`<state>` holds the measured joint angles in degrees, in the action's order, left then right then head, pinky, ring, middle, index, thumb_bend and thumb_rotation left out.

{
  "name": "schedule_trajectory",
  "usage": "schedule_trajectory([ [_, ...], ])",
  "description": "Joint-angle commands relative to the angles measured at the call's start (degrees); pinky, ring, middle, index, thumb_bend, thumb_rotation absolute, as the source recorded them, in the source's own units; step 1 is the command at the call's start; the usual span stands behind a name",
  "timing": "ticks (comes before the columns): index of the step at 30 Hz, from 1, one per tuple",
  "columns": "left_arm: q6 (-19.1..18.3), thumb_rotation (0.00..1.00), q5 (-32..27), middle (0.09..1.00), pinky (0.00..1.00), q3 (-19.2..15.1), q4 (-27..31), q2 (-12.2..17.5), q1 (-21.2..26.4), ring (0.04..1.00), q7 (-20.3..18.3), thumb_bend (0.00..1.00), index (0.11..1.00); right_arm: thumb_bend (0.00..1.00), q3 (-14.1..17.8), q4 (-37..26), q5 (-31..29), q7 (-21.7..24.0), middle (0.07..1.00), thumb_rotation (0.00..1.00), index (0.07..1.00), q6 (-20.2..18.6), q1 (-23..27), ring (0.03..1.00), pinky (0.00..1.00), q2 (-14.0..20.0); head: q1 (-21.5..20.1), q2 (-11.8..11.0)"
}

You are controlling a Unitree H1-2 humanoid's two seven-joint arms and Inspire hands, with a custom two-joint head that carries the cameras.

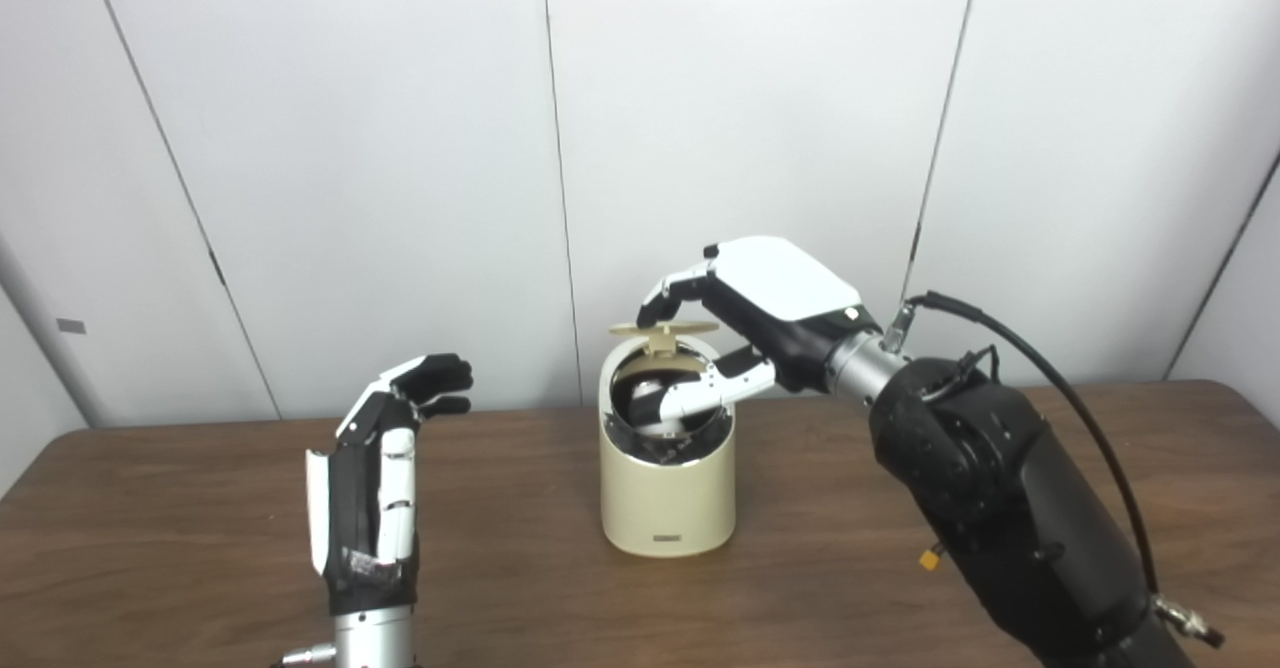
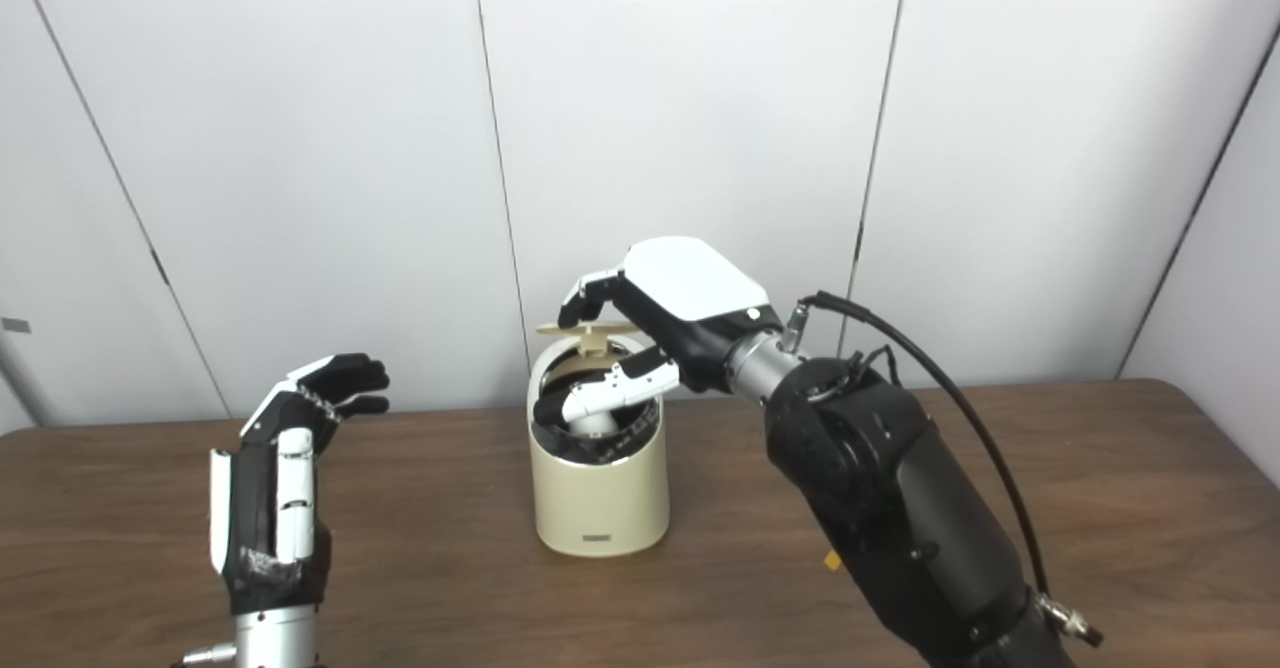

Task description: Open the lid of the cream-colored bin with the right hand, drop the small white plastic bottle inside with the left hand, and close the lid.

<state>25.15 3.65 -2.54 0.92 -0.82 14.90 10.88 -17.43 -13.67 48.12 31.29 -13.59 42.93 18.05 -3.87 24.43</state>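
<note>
The cream-colored bin [image 1: 668, 493] stands on the table at the centre. Its lid [image 1: 663, 328] is lifted off the rim and lies flat, seen edge-on above the opening. My right hand [image 1: 745, 323] reaches over the bin from the right, with its fingers [image 1: 672, 293] curled onto the lid's top and its thumb across the opening below. My left hand [image 1: 375, 478] stands upright to the left of the bin, well apart from it, fingers partly curled and holding nothing. A pale shape [image 2: 583, 420] shows inside the bin under the thumb. I cannot tell whether it is the small white bottle.
The brown wooden table [image 1: 200, 508] runs across the whole view, backed by a white panelled wall. My right forearm [image 1: 1000, 508] and its black cable cross the table to the right of the bin.
</note>
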Motion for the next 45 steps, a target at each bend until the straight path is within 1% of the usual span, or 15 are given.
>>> schedule_trajectory([
  [1,0.3,0.85,-0.4,0.672,0.6,-0.1,2.6,-0.2,1.0,0.671,-0.6,0.34,0.665,0.96,1.4,-0.8,-0.3,-2.1,0.714,0.85,0.691,-0.1,0.9,0.817,0.9,-0.1,0.0,0.3],
  [5,-0.2,0.85,-0.9,0.672,0.6,-0.2,3.4,-0.1,0.7,0.671,-1.1,0.35,0.666,0.97,1.6,-0.7,-0.3,-2.8,0.717,0.86,0.7,-0.3,-0.4,0.817,0.87,-0.1,0.0,0.7],
  [9,-0.1,0.84,-1.2,0.672,0.61,-0.3,3.5,0.0,0.6,0.671,-1.5,0.35,0.667,0.96,1.8,-0.4,0.0,-3.4,0.727,0.86,0.714,-1.1,-1.9,0.824,0.9,-0.4,-0.1,0.9],
  [14,-0.8,0.84,-1.5,0.667,0.6,-0.3,3.9,-0.1,0.5,0.666,-1.7,0.35,0.664,0.95,2.1,0.4,0.2,-4.5,0.722,0.85,0.709,-0.5,-3.3,0.808,0.88,-0.6,-0.1,1.1],
  [20,-1.0,0.84,-1.6,0.668,0.61,-0.2,4.1,-0.1,0.4,0.667,-1.9,0.35,0.665,0.93,2.1,0.4,0.3,-4.2,0.737,0.82,0.721,-0.9,-4.4,0.812,0.92,-0.9,-0.2,1.4],
  [22,-1.0,0.84,-1.5,0.669,0.61,-0.2,4.2,-0.1,0.4,0.668,-2.0,0.35,0.666,0.93,1.8,0.4,0.7,-4.3,0.74,0.82,0.725,-0.8,-4.7,0.812,0.91,-0.9,-0.1,1.5],
  [24,-1.1,0.84,-1.3,0.67,0.61,-0.2,4.3,-0.1,0.3,0.668,-2.1,0.35,0.666,0.94,1.4,0.4,1.5,-4.6,0.73,0.84,0.723,-0.5,-5.1,0.796,0.85,-0.8,-0.1,1.6],
  [29,-1.5,0.83,-1.3,0.667,0.61,-0.3,4.7,-0.3,0.2,0.666,-2.3,0.35,0.665,0.93,1.0,0.3,2.7,-4.8,0.733,0.82,0.72,-0.7,-5.5,0.791,0.81,-0.9,-0.1,1.7],
  [32,-1.9,0.82,-1.4,0.666,0.6,-0.3,4.9,-0.5,0.1,0.665,-2.4,0.35,0.662,0.92,1.1,0.6,2.8,-5.5,0.728,0.81,0.718,-0.2,-5.7,0.787,0.79,-0.9,-0.1,1.8],
  [35,-1.9,0.82,-1.3,0.666,0.6,-0.3,5.0,-0.6,0.1,0.665,-2.5,0.36,0.663,0.91,1.2,0.7,3.1,-5.9,0.724,0.8,0.715,-0.4,-5.8,0.788,0.78,-1.0,-0.1,1.8],
  [39,-1.8,0.82,-0.8,0.666,0.6,-0.4,5.1,-0.7,0.2,0.663,-2.5,0.35,0.665,0.89,1.3,0.3,2.8,-5.9,0.719,0.77,0.711,-0.5,-6.2,0.796,0.8,-1.0,0.1,2.1],
  [43,-2.1,0.82,-0.7,0.668,0.61,-0.3,5.4,-0.8,0.2,0.666,-2.5,0.35,0.668,0.9,1.3,0.4,2.1,-6.2,0.731,0.77,0.712,0.0,-7.1,0.816,0.88,-1.3,0.1,2.3],
  [45,-2.2,0.83,-0.6,0.67,0.61,-0.2,5.5,-0.7,0.2,0.669,-2.6,0.35,0.67,0.9,1.0,0.2,2.3,-6.7,0.741,0.76,0.712,0.5,-7.6,0.818,0.91,-1.4,0.2,2.3],
])
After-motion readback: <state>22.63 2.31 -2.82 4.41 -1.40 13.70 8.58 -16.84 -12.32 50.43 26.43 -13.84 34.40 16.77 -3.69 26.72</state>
